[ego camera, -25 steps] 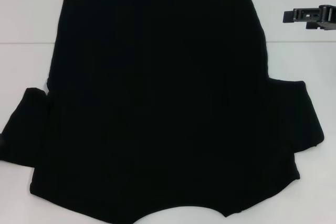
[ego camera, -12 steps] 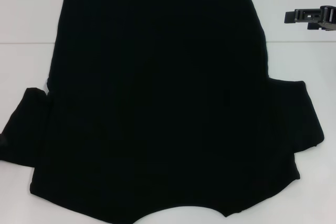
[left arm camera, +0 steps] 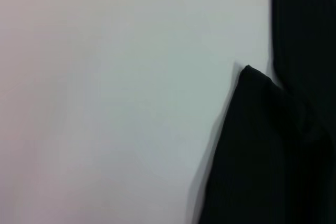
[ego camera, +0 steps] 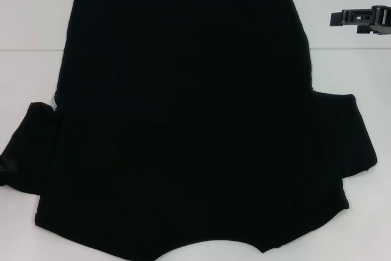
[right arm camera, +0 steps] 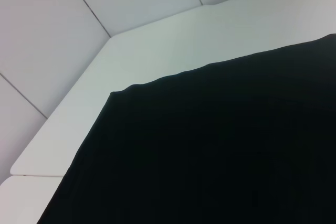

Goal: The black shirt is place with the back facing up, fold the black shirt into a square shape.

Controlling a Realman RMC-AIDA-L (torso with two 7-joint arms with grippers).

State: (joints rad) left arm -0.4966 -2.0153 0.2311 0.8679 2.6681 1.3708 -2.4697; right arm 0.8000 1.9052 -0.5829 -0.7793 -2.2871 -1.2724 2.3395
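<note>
The black shirt (ego camera: pixel 183 120) lies spread flat on the white table (ego camera: pixel 30 29), plain side up, with its hem at the far side and its collar at the near edge. Its left sleeve (ego camera: pixel 30 151) and right sleeve (ego camera: pixel 348 132) stick out to the sides. The left wrist view shows that sleeve (left arm camera: pixel 262 156) close up against the bare table (left arm camera: pixel 105 103). My right gripper (ego camera: pixel 360 18) hovers beyond the shirt's far right corner, apart from the cloth. The right wrist view looks onto the shirt's hem corner (right arm camera: pixel 210 156). My left gripper's tip just shows at the left edge, over the left sleeve.
Bare table strips run along the far left and far right of the shirt. The table's far corner and edge (right arm camera: pixel 157 40) appear in the right wrist view, with the tiled floor (right arm camera: pixel 52 24) beyond.
The outer edge of the left sleeve has shifted slightly, with my left gripper's tip showing there now. The right gripper has stayed where it was.
</note>
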